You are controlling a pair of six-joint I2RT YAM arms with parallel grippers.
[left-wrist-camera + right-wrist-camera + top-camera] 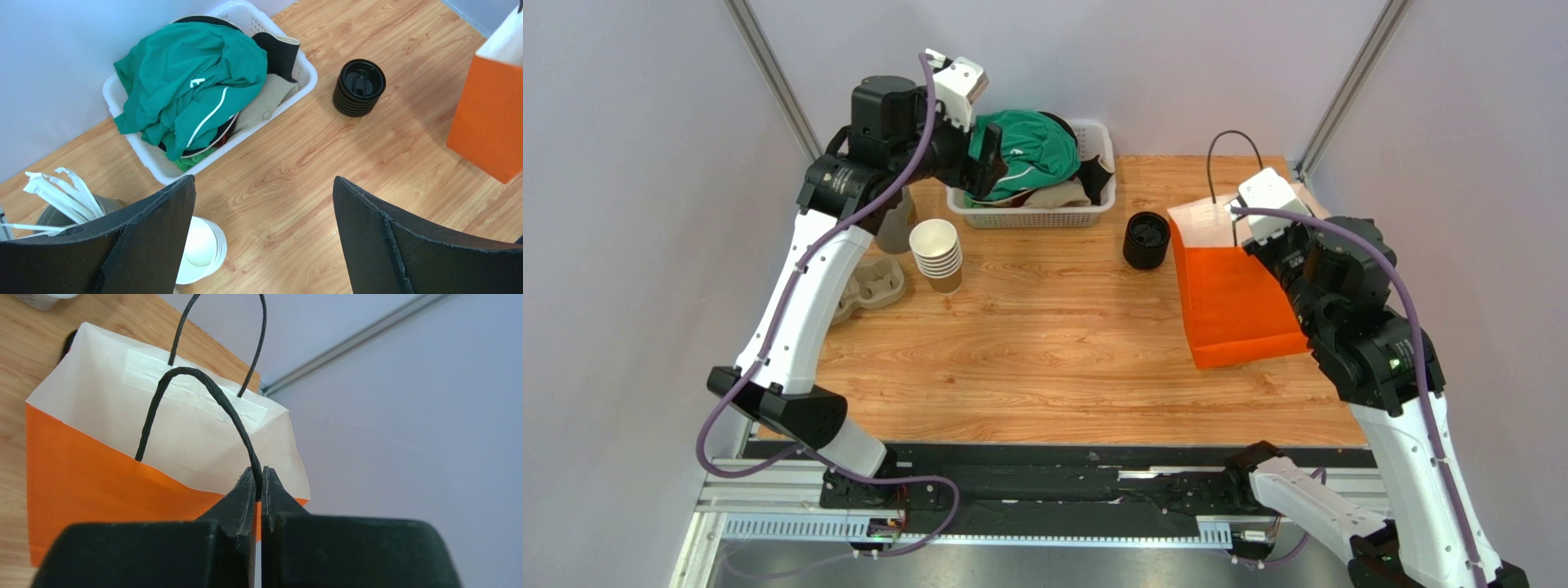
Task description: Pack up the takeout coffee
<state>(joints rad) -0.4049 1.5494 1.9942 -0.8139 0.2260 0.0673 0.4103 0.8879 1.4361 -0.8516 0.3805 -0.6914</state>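
The takeout coffee is not in view in any frame. An orange paper bag (1234, 300) with a white inside stands at the table's right, mouth open. My right gripper (259, 478) is shut on the bag's near black cord handle (202, 392), and in the top view this gripper (1249, 230) sits at the bag's upper rim. My left gripper (264, 179) is open and holds nothing. It hangs high over the table's back left (987, 165), looking down past a stack of lidless tan cups (202, 251) toward the bag (488, 122).
A white basket (1032, 217) of green and dark clothes stands at the back. A black stack of lids (1146, 239) sits left of the bag. The tan cup stack (938, 254), a grey pulp carrier (870, 284) and a pot of wrapped straws (58, 196) crowd the left.
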